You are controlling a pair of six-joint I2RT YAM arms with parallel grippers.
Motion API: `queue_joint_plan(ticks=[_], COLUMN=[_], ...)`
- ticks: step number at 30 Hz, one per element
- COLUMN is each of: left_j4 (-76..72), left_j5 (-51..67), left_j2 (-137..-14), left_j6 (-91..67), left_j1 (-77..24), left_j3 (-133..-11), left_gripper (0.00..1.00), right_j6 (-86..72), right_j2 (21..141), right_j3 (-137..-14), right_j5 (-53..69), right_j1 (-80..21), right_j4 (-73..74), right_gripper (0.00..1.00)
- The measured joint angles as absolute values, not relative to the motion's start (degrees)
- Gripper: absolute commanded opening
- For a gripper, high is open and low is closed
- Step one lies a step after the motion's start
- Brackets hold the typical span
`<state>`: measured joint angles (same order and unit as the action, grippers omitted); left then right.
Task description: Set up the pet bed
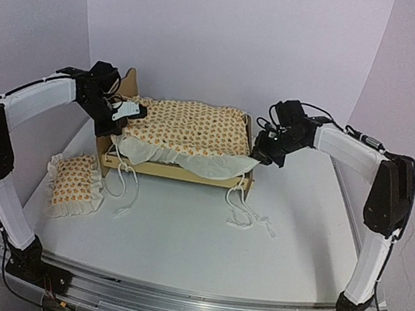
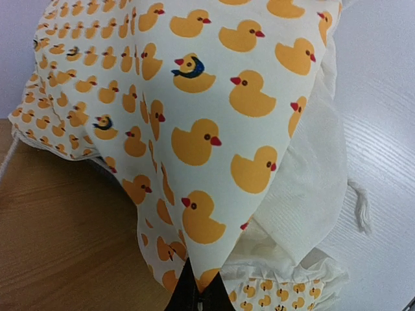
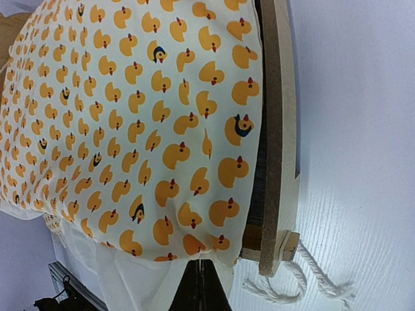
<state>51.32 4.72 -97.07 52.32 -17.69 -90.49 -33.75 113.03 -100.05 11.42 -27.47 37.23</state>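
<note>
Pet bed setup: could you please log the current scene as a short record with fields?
bed frame: on the table, headboard at left
bedding: spread over the frame, ruffle hanging over near side
pillow: on the table left of the frame
left tool: shut on bedding corner, headboard end
right tool: shut on bedding corner, foot end

The bed frame is of light wood and stands upright at the far middle of the table, with its scalloped headboard at the left end. The bedding, cream with orange ducks, lies spread over the frame, and its ruffle hangs over the front rail. White ties trail onto the table. The pillow, same print, lies flat just beside the front left corner.
</note>
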Motion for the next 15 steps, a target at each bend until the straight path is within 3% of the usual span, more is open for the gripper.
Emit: queue_joint_plan(ticks=[5,9,15], left_j4=[44.82,41.04,39.44], left_j5=[0.14,-3.54,-4.55], left_j2=[-94.52,-95.95,-96.57], left_j6=[55.37,56.2,56.7], left_j1=[-17.53,-16.89,-16.27], left_j3=[-77.67,-76.44,-77.05], left_gripper=[0.0,0.03,0.56], right_j6=[-34.46,-34.53,-33.97], right_j2=[113.12,113.14,113.13], right_j3=[-95.07,-93.79,-93.51], right_j5=[12.17,11.21,9.21], right_j1=[-28.08,-28.28,-28.44], right_j4=[35.54,34.66,33.83], right_gripper=[0.0,0.03,0.38])
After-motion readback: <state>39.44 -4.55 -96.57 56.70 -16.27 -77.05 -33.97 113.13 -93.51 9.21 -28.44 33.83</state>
